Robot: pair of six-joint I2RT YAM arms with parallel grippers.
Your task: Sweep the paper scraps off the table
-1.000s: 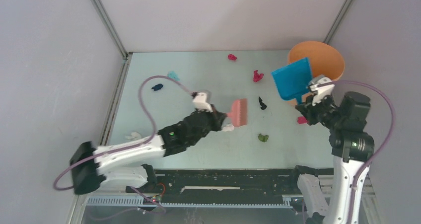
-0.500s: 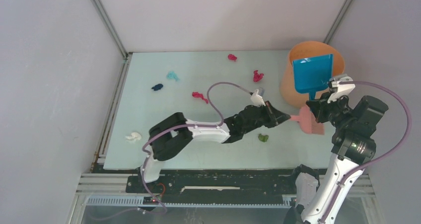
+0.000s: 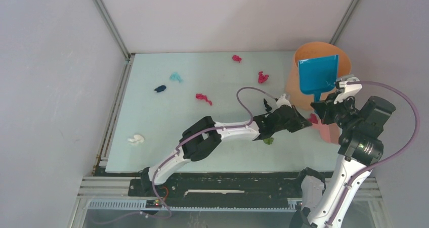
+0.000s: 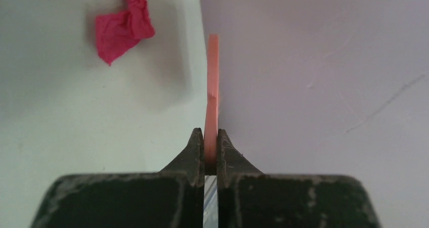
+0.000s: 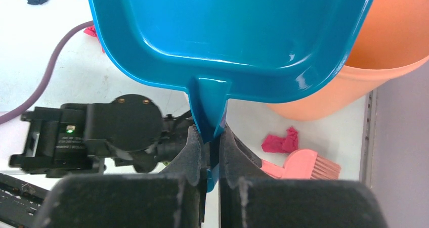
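Reaching further right than half a second ago, the left arm now lies stretched across the table (image 3: 167, 122), its left gripper (image 4: 211, 137) close to the right edge. Its jaws are clamped on the thin handle of the pink hand brush (image 4: 213, 86), seen edge-on in the left wrist view. One magenta scrap (image 4: 124, 28) lies on the table ahead and to the left of those jaws, apart from the brush there. In the right wrist view it sits just beside the brush head.

The right gripper (image 5: 208, 137) is pinched on the stem of the blue dustpan (image 5: 227, 31), held tilted over the orange bucket (image 5: 384, 51).

The other paper scraps (image 3: 204, 97) are spread over the table: magenta, teal and navy ones further left and back, an olive one by the left forearm, a white one near the left edge. A green light (image 5: 68, 129) glows on the left wrist housing. What may be tiny print beside it is too small to read.
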